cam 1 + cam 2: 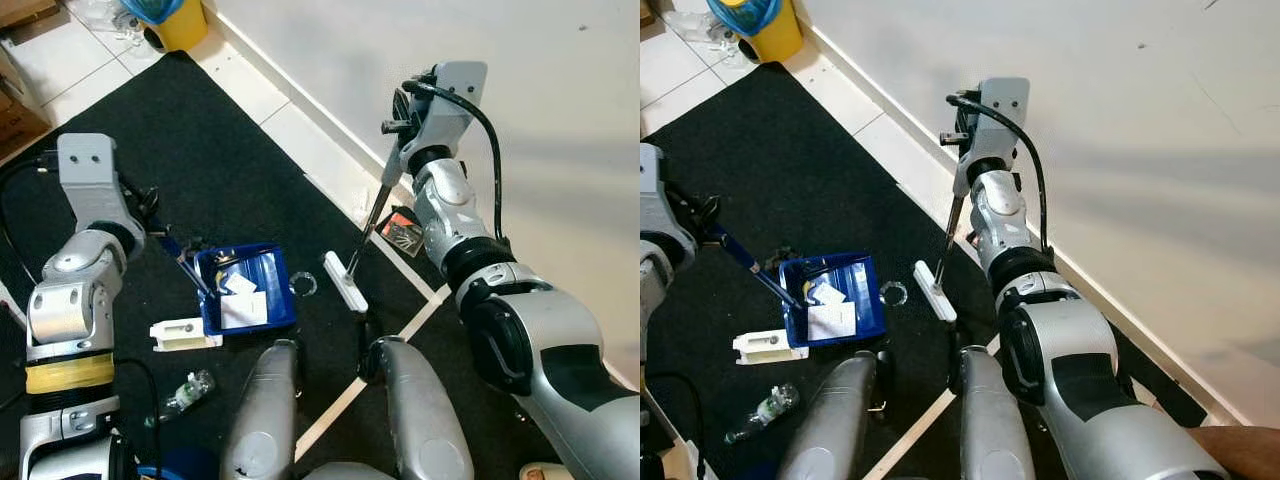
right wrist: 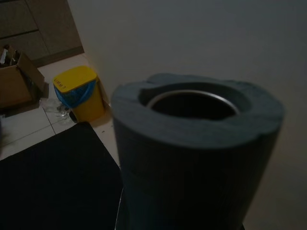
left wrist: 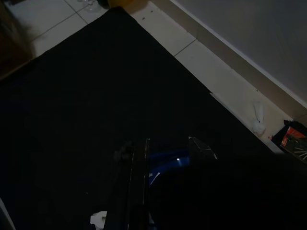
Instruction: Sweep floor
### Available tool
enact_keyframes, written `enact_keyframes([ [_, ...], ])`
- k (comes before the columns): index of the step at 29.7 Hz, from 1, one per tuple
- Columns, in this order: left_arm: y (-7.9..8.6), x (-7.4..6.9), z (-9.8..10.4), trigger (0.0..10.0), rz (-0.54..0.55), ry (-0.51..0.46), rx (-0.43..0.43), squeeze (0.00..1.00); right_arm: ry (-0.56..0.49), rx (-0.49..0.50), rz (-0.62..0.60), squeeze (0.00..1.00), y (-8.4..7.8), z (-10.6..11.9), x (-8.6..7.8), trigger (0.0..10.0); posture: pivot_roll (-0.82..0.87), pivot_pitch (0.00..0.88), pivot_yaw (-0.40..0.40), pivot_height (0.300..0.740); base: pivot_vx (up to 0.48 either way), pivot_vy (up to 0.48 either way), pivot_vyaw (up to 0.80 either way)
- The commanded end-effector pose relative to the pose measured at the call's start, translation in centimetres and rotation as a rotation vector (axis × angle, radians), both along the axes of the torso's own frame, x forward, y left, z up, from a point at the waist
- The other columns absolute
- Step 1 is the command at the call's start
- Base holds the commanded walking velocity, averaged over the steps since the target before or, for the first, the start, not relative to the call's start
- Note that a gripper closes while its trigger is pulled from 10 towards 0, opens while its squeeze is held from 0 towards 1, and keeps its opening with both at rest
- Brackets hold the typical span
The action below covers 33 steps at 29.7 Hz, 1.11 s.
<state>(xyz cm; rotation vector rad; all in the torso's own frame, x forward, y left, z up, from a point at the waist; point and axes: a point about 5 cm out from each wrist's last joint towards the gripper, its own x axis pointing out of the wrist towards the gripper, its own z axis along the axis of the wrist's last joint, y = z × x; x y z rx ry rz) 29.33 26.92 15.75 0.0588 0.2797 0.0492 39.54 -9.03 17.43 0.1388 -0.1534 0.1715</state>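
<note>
Two implements are in my grip. My right tool (image 1: 400,128) is clamped on the broom handle (image 1: 372,215), held slanted so its white head (image 1: 344,281) rests on the black mat (image 1: 200,150), at about 3 o'clock from the blue dustpan (image 1: 247,290). My left tool (image 1: 150,215) is closed on the dustpan's handle (image 1: 185,258), keeping the pan flat, its mouth toward the broom, paper scraps (image 1: 241,300) already inside. Outward, a plastic bottle (image 1: 185,392) lies at 7 o'clock and a yellow bin (image 1: 180,22) at 11. The bin's label is too small to read.
</note>
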Motion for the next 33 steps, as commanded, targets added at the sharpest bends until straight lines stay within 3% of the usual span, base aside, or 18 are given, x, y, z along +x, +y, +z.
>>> enact_keyframes([
  [1, -2.2, 0.1, -1.6, 10.0, -0.096, 0.044, -0.125, 0.0, 0.023, 0.008, -0.012, 0.0, -0.1, -0.6, -0.2, 10.0, 0.14, 0.3, -0.072, 0.74, 0.0, 0.0, 0.0],
  [9, -2.5, 0.4, -1.7, 10.0, -0.099, 0.045, -0.127, 0.0, 0.023, 0.012, -0.004, 0.0, 0.3, -0.6, -0.2, 10.0, 0.14, 0.291, -0.074, 0.74, 0.0, 0.0, 0.0],
  [19, -5.2, 1.7, -1.9, 10.0, -0.19, 0.038, -0.138, 0.0, 0.018, 0.007, -0.017, 0.0, -0.4, -0.4, -0.1, 10.0, 0.13, 0.283, -0.069, 0.74, 0.0, 0.0, 0.0],
  [27, -3.8, 1.9, -2.1, 10.0, -0.12, 0.051, -0.094, 0.0, 0.021, 0.011, -0.029, 0.0, -0.7, -0.6, -0.1, 10.0, 0.13, 0.281, -0.064, 0.74, 0.0, 0.0, 0.0],
  [33, -3.8, 1.9, -2.1, 10.0, -0.12, 0.051, -0.094, 0.0, 0.021, 0.011, -0.029, 0.0, -0.7, -0.6, -0.1, 10.0, 0.13, 0.281, -0.064, 0.74, 0.0, 0.0, 0.0],
])
